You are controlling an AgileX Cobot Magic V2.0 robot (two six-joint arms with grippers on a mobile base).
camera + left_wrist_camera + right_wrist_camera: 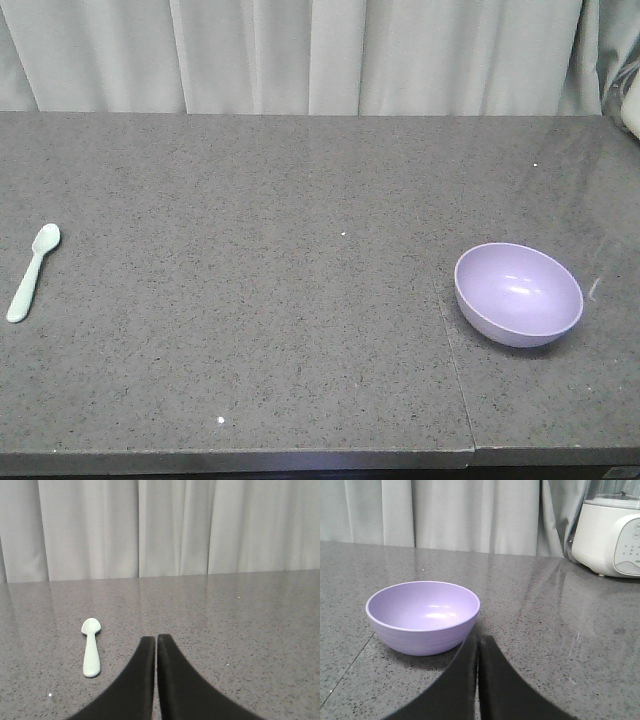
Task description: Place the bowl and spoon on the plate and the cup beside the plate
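Note:
A lavender bowl (519, 294) stands empty on the right of the grey stone counter, also seen in the right wrist view as the bowl (423, 616). My right gripper (478, 639) is shut and empty just in front and right of it. A pale mint spoon (33, 271) lies flat at the counter's far left; the left wrist view shows the spoon (91, 653) with its scoop pointing away. My left gripper (156, 639) is shut with nothing held, to the spoon's right. The plate and the cup are out of view.
A white kitchen appliance (611, 534) stands at the counter's back right corner. Grey curtains (300, 55) hang behind the counter. A seam (455, 370) in the stone runs toward the front edge, left of the bowl.

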